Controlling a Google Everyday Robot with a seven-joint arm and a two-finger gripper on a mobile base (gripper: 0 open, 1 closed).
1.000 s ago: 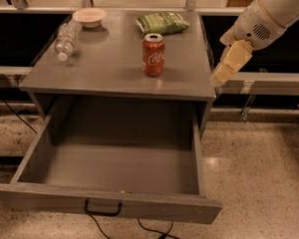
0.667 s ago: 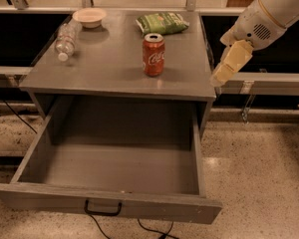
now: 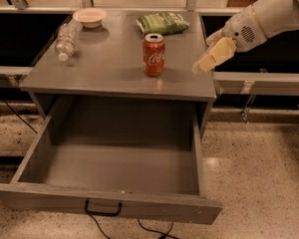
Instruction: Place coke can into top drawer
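Observation:
The red coke can [image 3: 154,54] stands upright on the grey cabinet top [image 3: 104,68], right of its middle. The top drawer [image 3: 114,166] below is pulled fully out toward me and shows nothing inside; its black handle [image 3: 103,208] is on the front panel. My gripper [image 3: 213,57], pale yellow on a white arm coming in from the upper right, hovers over the right edge of the cabinet top. It is to the right of the can, at about the can's height, and does not touch it.
On the cabinet top are a clear plastic bottle [image 3: 66,39] lying at the left, a white bowl [image 3: 90,17] at the back left, and a green chip bag [image 3: 162,22] behind the can. A black cable [image 3: 154,231] lies on the speckled floor under the drawer front.
My gripper has moved left, from beside the cabinet's right edge to over that edge, closer to the can. The can and the drawer have not moved.

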